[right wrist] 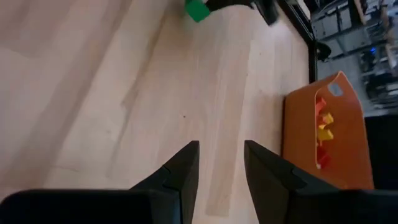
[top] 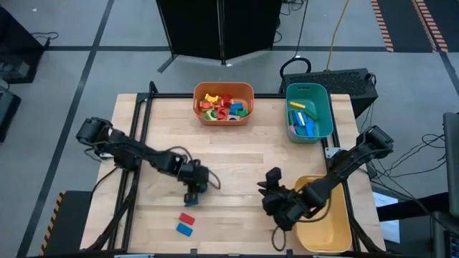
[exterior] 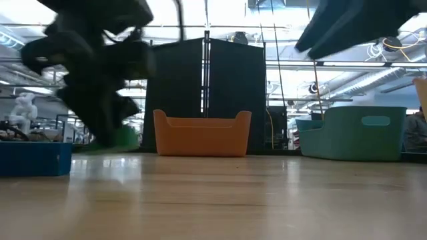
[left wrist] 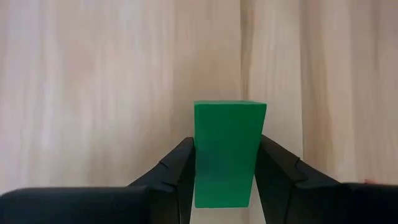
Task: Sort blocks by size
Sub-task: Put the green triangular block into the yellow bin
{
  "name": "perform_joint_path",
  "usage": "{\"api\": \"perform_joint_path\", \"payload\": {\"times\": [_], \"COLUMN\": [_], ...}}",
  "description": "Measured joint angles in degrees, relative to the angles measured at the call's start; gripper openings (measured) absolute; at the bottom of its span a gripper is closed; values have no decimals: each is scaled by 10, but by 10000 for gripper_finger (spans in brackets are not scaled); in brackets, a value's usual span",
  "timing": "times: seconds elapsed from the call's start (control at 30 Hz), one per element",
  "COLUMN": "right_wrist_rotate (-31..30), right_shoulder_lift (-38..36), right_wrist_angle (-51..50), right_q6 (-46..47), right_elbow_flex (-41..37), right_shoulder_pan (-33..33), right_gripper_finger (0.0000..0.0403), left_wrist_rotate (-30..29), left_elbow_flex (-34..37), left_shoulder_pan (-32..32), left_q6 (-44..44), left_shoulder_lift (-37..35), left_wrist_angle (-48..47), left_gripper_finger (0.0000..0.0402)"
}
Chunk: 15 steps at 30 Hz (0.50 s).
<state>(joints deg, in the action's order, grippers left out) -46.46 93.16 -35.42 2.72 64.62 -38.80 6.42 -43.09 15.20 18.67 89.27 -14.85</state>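
Note:
My left gripper hangs over the near left part of the table, shut on a green block that also shows in the right wrist view. My right gripper stands open in the near middle of the table beside the yellow bin, with nothing between its fingers. A red block and a blue block lie flat near the front edge. More blocks fill the orange bin and the teal bin. My left gripper pinches the green block by its two opposite long sides between its two fingers. The fingers slant down from above and lie along the block. Its free end sticks out past the fingertips toward the table; whether it touches the wood I cannot tell.
The orange bin stands at the far middle, the teal bin at the far right, the yellow bin at the near right corner. Bare wood lies between the two grippers and across the table's middle. Black frame rails run along the left and far edges.

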Motion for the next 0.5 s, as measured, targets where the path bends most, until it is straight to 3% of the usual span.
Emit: {"api": "perform_joint_path", "payload": {"times": [0.27, 0.5], "right_wrist_rotate": [11, 101], "right_shoulder_lift": [61, 97], "right_wrist_angle": [93, 232], "right_q6": [-114, -244], "right_elbow_flex": [0, 0], "right_shoulder_pan": [52, 102], "right_gripper_finger": [112, 112], "left_wrist_rotate": [134, 190], "left_elbow_flex": [-1, -1], "left_shoulder_pan": [-88, -125], "left_q6": [-51, -55], "left_shoulder_lift": [-1, -1], "left_wrist_angle": [131, 176], "left_gripper_finger": [120, 120]}}
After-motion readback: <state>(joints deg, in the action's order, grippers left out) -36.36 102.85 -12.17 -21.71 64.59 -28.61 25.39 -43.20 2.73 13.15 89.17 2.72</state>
